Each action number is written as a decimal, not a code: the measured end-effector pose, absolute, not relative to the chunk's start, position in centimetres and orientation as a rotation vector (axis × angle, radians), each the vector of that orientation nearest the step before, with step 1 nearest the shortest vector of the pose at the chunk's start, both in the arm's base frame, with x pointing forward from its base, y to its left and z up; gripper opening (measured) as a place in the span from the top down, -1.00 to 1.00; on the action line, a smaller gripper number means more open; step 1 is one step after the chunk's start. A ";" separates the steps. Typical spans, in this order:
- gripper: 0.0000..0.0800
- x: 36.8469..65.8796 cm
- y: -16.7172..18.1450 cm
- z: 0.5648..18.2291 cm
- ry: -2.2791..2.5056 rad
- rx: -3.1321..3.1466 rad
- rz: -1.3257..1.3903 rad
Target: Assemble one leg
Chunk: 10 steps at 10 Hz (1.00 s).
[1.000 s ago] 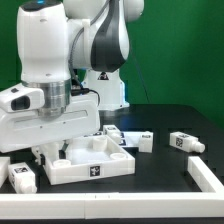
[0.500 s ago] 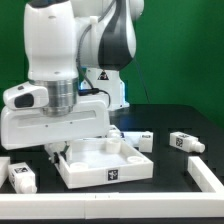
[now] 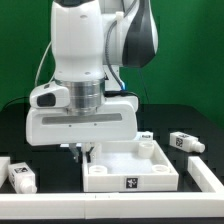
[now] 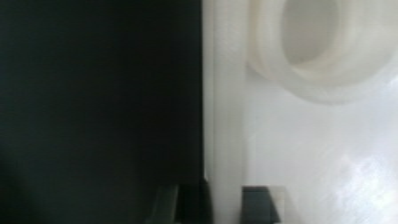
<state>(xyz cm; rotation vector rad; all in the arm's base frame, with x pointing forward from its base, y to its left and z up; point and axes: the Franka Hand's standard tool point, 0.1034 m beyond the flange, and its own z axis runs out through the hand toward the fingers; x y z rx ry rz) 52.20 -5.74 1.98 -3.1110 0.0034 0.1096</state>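
Observation:
My gripper (image 3: 84, 153) is shut on the rim of the large white square panel (image 3: 135, 168), at that panel's side toward the exterior view's left. In the wrist view my gripper (image 4: 228, 206) straddles the panel's wall, one dark finger (image 4: 191, 204) outside it and one inside. The panel (image 4: 302, 130) fills half of that view, with a round socket (image 4: 331, 45) on it. One leg (image 3: 21, 176), a small white peg with tags, lies at the exterior view's left. Another leg (image 3: 186, 142) lies at the right. A third (image 3: 147, 137) peeks out behind the panel.
A long white bar (image 3: 207, 177) lies at the front on the exterior view's right. Another white piece (image 3: 3, 164) sits at the left edge. The arm's bulky white body (image 3: 85, 115) hangs over the panel. A green wall stands behind.
The arm has moved toward the exterior view's right, and the white panel has slid that way with it. The legs at both sides have stayed put.

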 end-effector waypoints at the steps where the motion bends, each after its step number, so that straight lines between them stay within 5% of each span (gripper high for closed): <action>1: 0.86 52.3 -5.0 1.9 0.020 -3.111 0.108; 4: 0.86 54.1 -1.9 2.5 0.065 -3.129 0.003; 10: 0.86 54.4 -2.0 2.1 0.074 -3.149 -0.051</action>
